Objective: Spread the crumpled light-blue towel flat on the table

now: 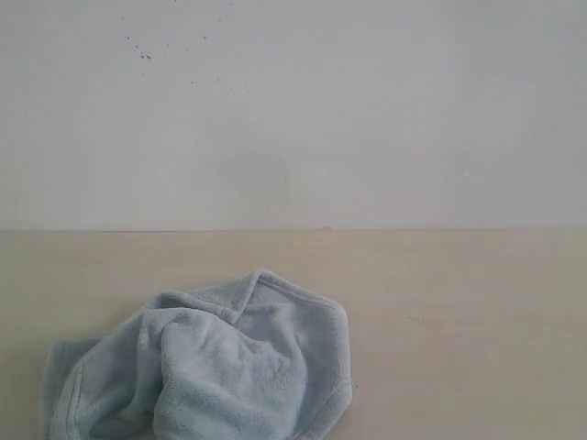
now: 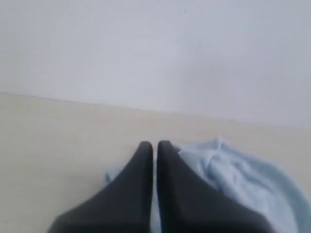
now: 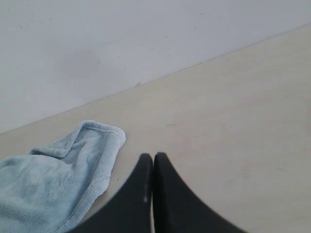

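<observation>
The light-blue towel [image 1: 211, 362] lies crumpled in a heap on the beige table [image 1: 459, 312], at the front left of the exterior view, its lower part cut off by the frame. Neither gripper shows in the exterior view. In the left wrist view my left gripper [image 2: 155, 144] is shut with nothing between its black fingers, held above the table with the towel [image 2: 248, 179] just beyond and beside it. In the right wrist view my right gripper [image 3: 153, 157] is shut and empty, over bare table [image 3: 233, 121], a short way from the towel's hemmed edge [image 3: 58, 179].
A plain white wall [image 1: 293, 110] rises along the table's far edge. Bare table surface stretches to the right of the towel and behind it.
</observation>
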Controlling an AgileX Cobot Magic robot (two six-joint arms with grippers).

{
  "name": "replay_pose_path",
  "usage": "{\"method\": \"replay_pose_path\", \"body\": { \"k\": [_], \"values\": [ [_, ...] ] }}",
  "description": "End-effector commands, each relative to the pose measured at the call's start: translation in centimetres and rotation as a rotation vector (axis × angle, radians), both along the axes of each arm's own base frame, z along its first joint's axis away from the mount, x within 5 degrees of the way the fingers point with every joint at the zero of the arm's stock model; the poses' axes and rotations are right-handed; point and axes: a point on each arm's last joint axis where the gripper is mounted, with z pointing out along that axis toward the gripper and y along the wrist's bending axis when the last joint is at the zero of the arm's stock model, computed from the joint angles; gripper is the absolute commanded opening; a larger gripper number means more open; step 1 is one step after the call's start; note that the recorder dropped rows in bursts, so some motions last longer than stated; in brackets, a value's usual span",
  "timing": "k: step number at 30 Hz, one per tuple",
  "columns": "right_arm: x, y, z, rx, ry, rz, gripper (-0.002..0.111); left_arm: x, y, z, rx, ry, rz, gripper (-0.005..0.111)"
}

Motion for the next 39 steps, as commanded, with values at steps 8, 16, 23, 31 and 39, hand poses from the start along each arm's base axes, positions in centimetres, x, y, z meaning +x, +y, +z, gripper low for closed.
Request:
{"method": "replay_pose_path", "body": {
  "k": [8,16,23,31,39],
  "values": [
    [0.0,0.0,0.0,-0.004,-0.003,-0.001,0.0,-3.5,1.8,8.1,-0.279,-0.937,0.102,0.004],
    [0.0,0.0,0.0,-0.004,-0.003,-0.001,0.0,4.8,-0.4,11.8,0.181,-0.41,0.038,0.004],
    [0.0,0.0,0.0,-0.005,0.005,0.002,0.0,17.8,-1.4,6.3,0.449,0.545,-0.09,0.004],
    [0.0,0.0,0.0,-0.005,0.003,0.001,0.0,21.6,-2.7,1.8,0.303,1.133,-0.201,0.004],
    [0.0,0.0,0.0,-0.005,0.003,0.001,0.0,22.1,-5.4,0.9,0.209,1.058,-0.513,0.004]
  ]
}}
